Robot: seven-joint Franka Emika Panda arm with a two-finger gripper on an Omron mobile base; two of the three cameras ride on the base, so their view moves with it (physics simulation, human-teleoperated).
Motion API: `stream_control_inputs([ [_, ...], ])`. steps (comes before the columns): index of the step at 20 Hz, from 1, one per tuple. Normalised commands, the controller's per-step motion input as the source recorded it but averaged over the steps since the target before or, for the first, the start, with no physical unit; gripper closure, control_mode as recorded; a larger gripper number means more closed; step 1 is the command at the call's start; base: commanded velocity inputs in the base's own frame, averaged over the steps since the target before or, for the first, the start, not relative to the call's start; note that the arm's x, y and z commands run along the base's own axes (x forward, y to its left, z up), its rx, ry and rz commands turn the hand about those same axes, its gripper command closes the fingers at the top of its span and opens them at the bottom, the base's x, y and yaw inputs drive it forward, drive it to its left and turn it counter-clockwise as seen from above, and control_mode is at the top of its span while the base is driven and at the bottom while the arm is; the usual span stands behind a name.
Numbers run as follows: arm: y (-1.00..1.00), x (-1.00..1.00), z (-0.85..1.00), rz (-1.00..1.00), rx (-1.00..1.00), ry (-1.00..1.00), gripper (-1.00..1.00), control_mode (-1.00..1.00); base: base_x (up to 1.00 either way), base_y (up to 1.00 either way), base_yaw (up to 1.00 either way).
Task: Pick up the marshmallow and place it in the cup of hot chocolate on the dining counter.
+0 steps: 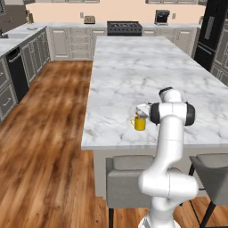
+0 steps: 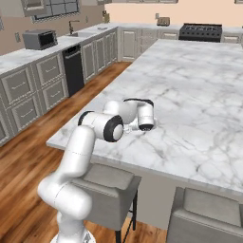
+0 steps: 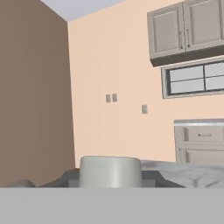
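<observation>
Gripper [image 1: 143, 110] is clamped on the marshmallow [image 3: 110, 171], which sits right up close between the fingertips in the hand view. It's hanging just over the mug [image 1: 140, 123], which stands near the counter's [image 1: 133, 67] front edge, in from the left corner.

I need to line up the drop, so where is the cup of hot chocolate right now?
In the left base view the cup of hot chocolate stands on the dining counter near its front edge, just left of the arm's wrist, above the grey stool.
</observation>
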Motion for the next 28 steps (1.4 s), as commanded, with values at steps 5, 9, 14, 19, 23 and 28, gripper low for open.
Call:
stream_control_inputs([
  [5, 0.03, 0.06, -0.12, 0.0, -0.01, 0.0, -1.0, -1.0, 0.0, 0.0, 0.0],
  [9, 0.0, 0.0, -0.03, 0.0, 0.0, -0.02, -1.0, -1.0, 0.0, 0.0, 0.0],
  [14, 0.0, 0.0, 0.0, 0.0, 0.0, -0.07, -1.0, -1.0, 0.0, 0.0, 0.0],
  [19, -0.03, -0.15, 0.01, 0.0, 0.0, -0.11, -1.0, -1.0, 0.0, 0.0, 0.0],
  [23, -0.23, -0.02, 0.0, 0.0, 0.0, -0.09, -1.0, -1.0, 0.0, 0.0, 0.0],
  [28, -0.21, -0.75, 0.83, 0.0, -0.06, -0.25, -1.0, -1.0, 0.0, 0.0, 0.0],
])
